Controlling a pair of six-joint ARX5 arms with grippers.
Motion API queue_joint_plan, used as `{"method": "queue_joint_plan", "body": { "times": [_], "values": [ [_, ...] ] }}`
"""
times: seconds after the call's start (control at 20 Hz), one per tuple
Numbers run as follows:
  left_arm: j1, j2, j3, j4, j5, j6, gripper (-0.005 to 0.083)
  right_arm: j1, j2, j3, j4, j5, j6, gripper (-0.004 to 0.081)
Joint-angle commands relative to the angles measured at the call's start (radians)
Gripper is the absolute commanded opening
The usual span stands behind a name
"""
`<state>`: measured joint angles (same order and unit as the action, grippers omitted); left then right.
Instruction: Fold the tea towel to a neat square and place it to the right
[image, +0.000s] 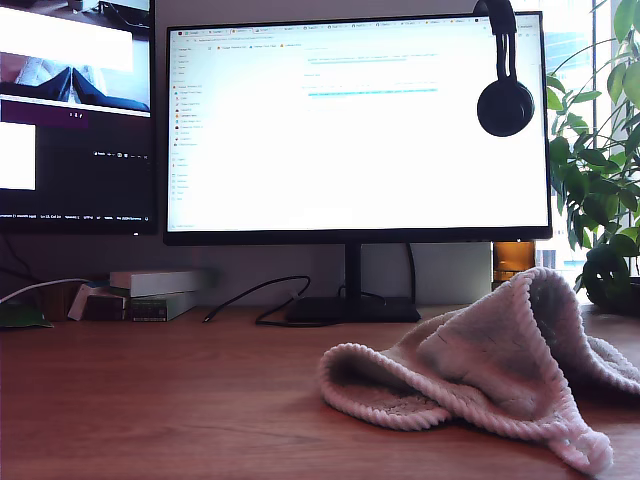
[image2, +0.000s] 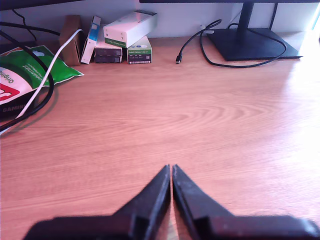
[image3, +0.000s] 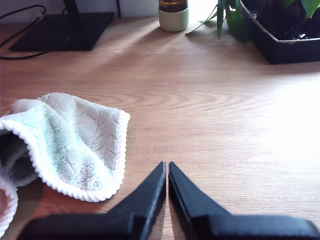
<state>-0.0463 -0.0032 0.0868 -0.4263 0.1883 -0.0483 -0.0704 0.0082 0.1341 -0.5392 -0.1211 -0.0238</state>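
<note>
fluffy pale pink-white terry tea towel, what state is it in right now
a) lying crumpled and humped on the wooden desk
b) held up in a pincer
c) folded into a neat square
a: the fluffy pale pink-white terry tea towel lies rumpled on the wooden desk, and both pincers are shut on nothing.

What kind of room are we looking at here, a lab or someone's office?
Most likely a home or office desk, not a lab: a large monitor with headphones hung on its corner, a potted plant by a window, and a wooden desktop.
</note>
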Motion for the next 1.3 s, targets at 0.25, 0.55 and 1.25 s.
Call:
{"method": "queue_joint_plan", "body": {
  "times": [0.25, 0.55, 1.25],
  "values": [
    [-0.003, -0.010, -0.019, 0.112, 0.070, -0.031, -0.0019, 0.011, -0.006, -0.021, 0.134, -0.018, 0.053, -0.0013],
    [-0.041, -0.010, -0.019, 0.149, 0.261, -0.031, -0.0019, 0.011, -0.006, -0.021, 0.170, -0.106, 0.117, -0.0013],
    [-0.469, 0.006, -0.019, 0.250, 0.395, -0.021, -0.0019, 0.140, 0.114, -0.021, 0.184, -0.186, 0.365, -0.0013]
  ]
}}
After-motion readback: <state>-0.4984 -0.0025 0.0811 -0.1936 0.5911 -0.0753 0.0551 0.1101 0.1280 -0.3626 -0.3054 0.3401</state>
